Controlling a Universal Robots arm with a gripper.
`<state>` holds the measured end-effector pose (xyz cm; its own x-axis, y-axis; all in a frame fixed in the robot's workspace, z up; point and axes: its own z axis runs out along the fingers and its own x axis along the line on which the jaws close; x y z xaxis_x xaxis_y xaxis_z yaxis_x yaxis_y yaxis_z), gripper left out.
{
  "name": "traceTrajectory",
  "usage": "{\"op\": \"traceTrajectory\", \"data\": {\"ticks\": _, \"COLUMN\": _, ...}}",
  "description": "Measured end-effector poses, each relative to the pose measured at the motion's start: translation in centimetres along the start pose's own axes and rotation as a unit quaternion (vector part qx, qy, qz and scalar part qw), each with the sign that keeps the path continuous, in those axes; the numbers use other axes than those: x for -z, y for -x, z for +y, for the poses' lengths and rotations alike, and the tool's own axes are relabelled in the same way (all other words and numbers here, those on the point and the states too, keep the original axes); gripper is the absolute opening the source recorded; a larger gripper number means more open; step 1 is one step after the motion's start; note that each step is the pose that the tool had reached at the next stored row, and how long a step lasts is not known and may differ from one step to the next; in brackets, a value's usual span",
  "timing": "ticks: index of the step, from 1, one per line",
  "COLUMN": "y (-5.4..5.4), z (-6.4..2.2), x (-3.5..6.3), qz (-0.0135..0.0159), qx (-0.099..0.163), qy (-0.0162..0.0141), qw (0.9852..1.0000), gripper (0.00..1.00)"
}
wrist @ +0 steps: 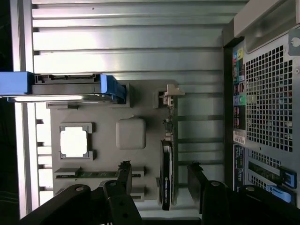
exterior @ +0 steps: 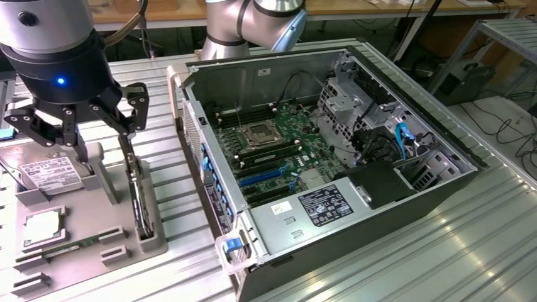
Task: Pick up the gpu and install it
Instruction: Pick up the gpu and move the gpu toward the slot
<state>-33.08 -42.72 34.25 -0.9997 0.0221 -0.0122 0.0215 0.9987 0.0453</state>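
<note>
**Exterior view, left to right.** A grey fixture tray (exterior: pixel 99 211) sits on the ribbed metal surface (exterior: pixel 470 239). On the tray's 9 o'clock side lie a hard drive (exterior: pixel 46 173), a processor (exterior: pixel 42 226) and a memory stick (exterior: pixel 71 246). The hand (exterior: pixel 105 148) hangs over the tray's 12 o'clock end with its fingers spread wide and nothing gripped. The gpu (exterior: pixel 141 198) stands on edge in a slot along the tray's 3 o'clock side, at 5 o'clock from the hand. Further toward 3 o'clock, the opened computer case (exterior: pixel 361 239) lies on its side with the motherboard (exterior: pixel 268 148) exposed.

**Wrist view.** The gpu (wrist: pixel 165 173) runs between the two fingers (wrist: pixel 124 176) and appears apart from both.

**Step in hand (judgement).** This is the pick-up, at the approach stage. The card is not yet grasped and is not yet installed in the case. The grasp calls for the fingers to be centred over the card's thin upper edge. They must close squarely on the board, clear of the slot walls.
</note>
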Motion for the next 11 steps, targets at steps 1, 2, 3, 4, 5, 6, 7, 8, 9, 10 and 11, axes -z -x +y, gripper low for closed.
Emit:
{"op": "traceTrajectory", "data": {"ticks": 1, "y": 0.0, "z": -0.03, "x": -0.08, "qz": 0.0001, "qx": 0.0, "qy": 0.0, "qw": 1.0, "gripper": 0.6}}
{"op": "traceTrajectory", "data": {"ticks": 2, "y": 0.0, "z": -0.05, "x": -0.16, "qz": 0.0001, "qx": 0.0, "qy": 0.0, "qw": 1.0, "gripper": 0.6}}
{"op": "traceTrajectory", "data": {"ticks": 3, "y": 0.0, "z": -0.08, "x": -0.25, "qz": 0.0001, "qx": 0.0, "qy": 0.0, "qw": 1.0, "gripper": 0.6}}
{"op": "traceTrajectory", "data": {"ticks": 4, "y": -0.01, "z": -0.1, "x": -0.34, "qz": 0.0001, "qx": 0.0, "qy": 0.0, "qw": 1.0, "gripper": 0.6}}
{"op": "traceTrajectory", "data": {"ticks": 5, "y": 0.0, "z": -0.15, "x": -0.43, "qz": 0.0001, "qx": 0.001, "qy": 0.0, "qw": 1.0, "gripper": 0.6}}
{"op": "traceTrajectory", "data": {"ticks": 6, "y": 0.0, "z": -0.21, "x": -0.51, "qz": 0.0002, "qx": 0.001, "qy": 0.0, "qw": 1.0, "gripper": 0.6}}
{"op": "traceTrajectory", "data": {"ticks": 7, "y": 0.0, "z": -0.26, "x": -0.6, "qz": 0.0001, "qx": 0.001, "qy": 0.0, "qw": 1.0, "gripper": 0.6}}
{"op": "traceTrajectory", "data": {"ticks": 8, "y": -0.01, "z": -0.32, "x": -0.69, "qz": 0.0001, "qx": 0.001, "qy": 0.0, "qw": 1.0, "gripper": 0.6}}
{"op": "traceTrajectory", "data": {"ticks": 9, "y": 0.0, "z": -0.37, "x": -0.78, "qz": 0.0001, "qx": 0.001, "qy": 0.0, "qw": 1.0, "gripper": 0.6}}
{"op": "traceTrajectory", "data": {"ticks": 10, "y": -0.01, "z": -0.41, "x": -0.89, "qz": 0.0001, "qx": 0.001, "qy": 0.0, "qw": 1.0, "gripper": 0.6}}
{"op": "traceTrajectory", "data": {"ticks": 11, "y": -0.01, "z": -0.43, "x": -0.98, "qz": 0.0002, "qx": 0.001, "qy": 0.0, "qw": 1.0, "gripper": 0.6}}
